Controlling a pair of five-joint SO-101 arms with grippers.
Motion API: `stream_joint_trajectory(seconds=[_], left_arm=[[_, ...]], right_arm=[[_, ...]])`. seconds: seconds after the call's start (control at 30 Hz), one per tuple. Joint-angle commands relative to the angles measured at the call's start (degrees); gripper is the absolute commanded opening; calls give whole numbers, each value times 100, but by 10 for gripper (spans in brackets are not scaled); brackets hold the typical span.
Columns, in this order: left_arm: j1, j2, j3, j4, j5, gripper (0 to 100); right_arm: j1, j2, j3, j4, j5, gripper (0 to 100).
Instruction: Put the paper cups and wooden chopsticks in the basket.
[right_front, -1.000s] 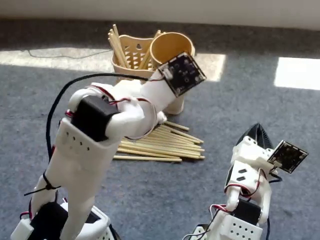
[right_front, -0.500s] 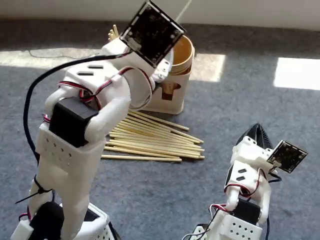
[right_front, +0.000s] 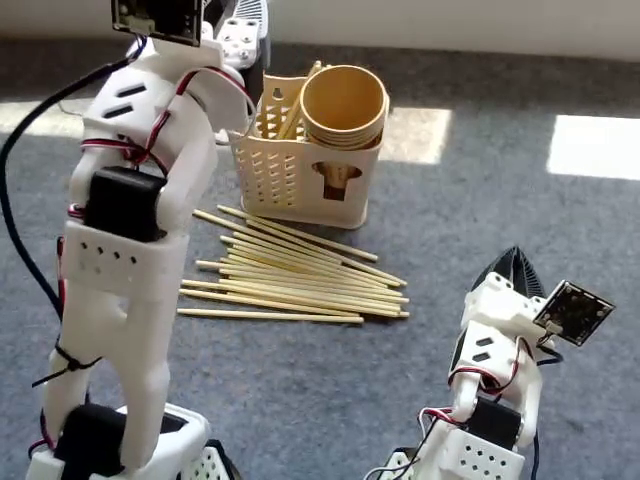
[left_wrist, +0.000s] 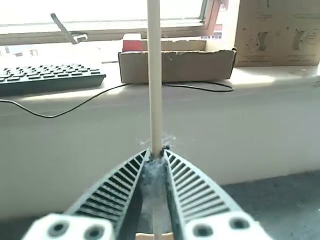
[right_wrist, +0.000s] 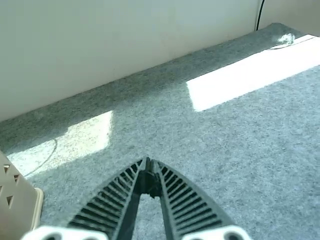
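Our left claw (left_wrist: 155, 152) pinches one chopstick (left_wrist: 154, 75), held high at the basket's (right_front: 290, 185) eleven o'clock, likely to clear its rim; right claw (right_wrist: 146, 175) pressed together, idle.

The white left arm (right_front: 140, 220) has swung up from lying low across the heap of loose wooden chopsticks (right_front: 300, 275) on the grey bench. It now stands nearly upright, with its claw (left_wrist: 155, 151) raised beyond the cream slotted plastic basket (right_front: 280, 180) and carrying a single pale wooden chopstick (left_wrist: 154, 75) pinched between its jaws. The basket's front and the left part of the heap, covered before, have come into plain sight.
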Motion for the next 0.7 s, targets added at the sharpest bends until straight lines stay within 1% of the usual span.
stream_joint_trajectory(seconds=[0.0, 0.2, 0.33, 0.43, 0.53, 0.57, 0.67], left_arm=[[-224, -145, 497, -712, 290, 6], [-295, -145, 1411, -1284, 387, 6], [-295, -145, 1877, -1451, 387, 6], [-286, -189, 2018, -1415, 387, 12], [-277, -198, 2035, -1363, 396, 69], [-277, -198, 1991, -1213, 396, 87], [-295, -207, 1657, -607, 396, 97]], right_arm=[[-57, -40, 488, -154, 62, 6], [-57, -40, 488, -154, 62, 6], [-57, -40, 488, -154, 62, 6], [-57, -40, 488, -154, 62, 6], [-57, -40, 488, -154, 62, 6], [-57, -40, 488, -154, 62, 6], [-57, -40, 488, -154, 62, 6]])
